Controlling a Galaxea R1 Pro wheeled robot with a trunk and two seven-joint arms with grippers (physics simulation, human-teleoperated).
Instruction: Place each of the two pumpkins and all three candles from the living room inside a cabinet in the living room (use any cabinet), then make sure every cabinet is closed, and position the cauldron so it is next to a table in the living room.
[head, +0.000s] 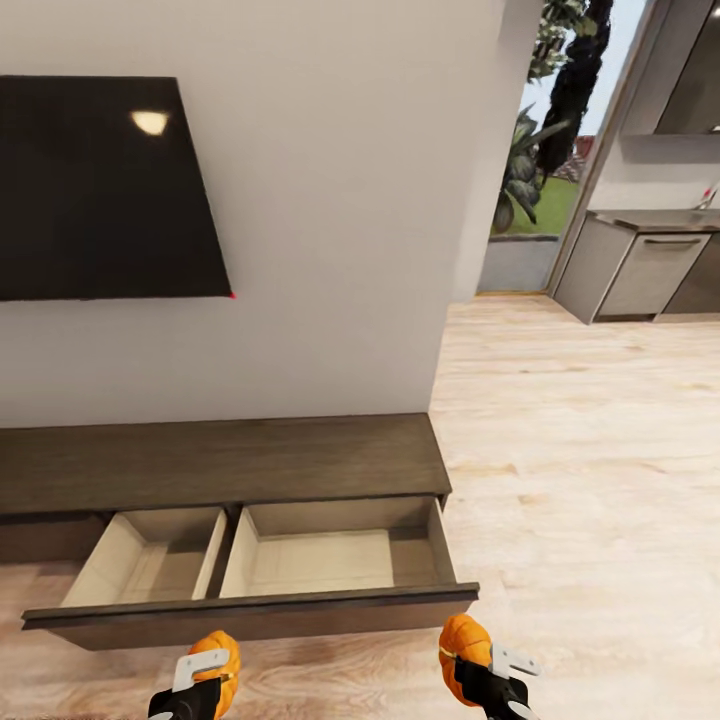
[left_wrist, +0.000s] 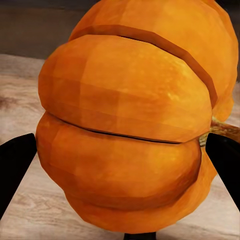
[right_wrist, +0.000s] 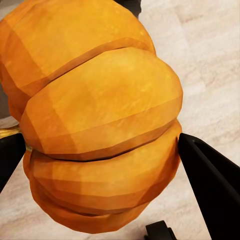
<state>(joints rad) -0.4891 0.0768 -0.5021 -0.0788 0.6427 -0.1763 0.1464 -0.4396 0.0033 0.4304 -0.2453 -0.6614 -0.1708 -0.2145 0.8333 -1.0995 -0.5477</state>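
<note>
In the head view, the low, long dark-brown wooden cabinet (head: 225, 462) is standing against the white wall under a black wall-mounted screen (head: 105, 190), and its wide drawer (head: 255, 615) is standing pulled out toward the robot, showing two pale compartments, the left one (head: 150, 560) and the larger right one (head: 335, 560), both looking bare. At the view's lower edge the left end effector (head: 198, 682) is gripping one small bright-orange ribbed pumpkin (head: 220, 650), and the right end effector (head: 480, 675) is gripping the other bright-orange ribbed pumpkin (head: 462, 640); both are hanging over the light wooden floor (head: 580, 480), just short of the drawer's dark front panel. The relation that matters is this: the open drawer is lying straight ahead of both arms, its long axis running across the view, with the left arm facing the middle of the front and the right arm level with the drawer's right front corner, so each load will probably need carrying forward over the front panel, the right one also inward. In the left wrist view, its pumpkin (left_wrist: 130, 130) is sitting pinched between two dark fingers (left_wrist: 15, 170), clamped on its sides. In the right wrist view, the second pumpkin (right_wrist: 100, 120) is likewise being squeezed between dark fingers (right_wrist: 210, 180) over the pale floor.
</note>
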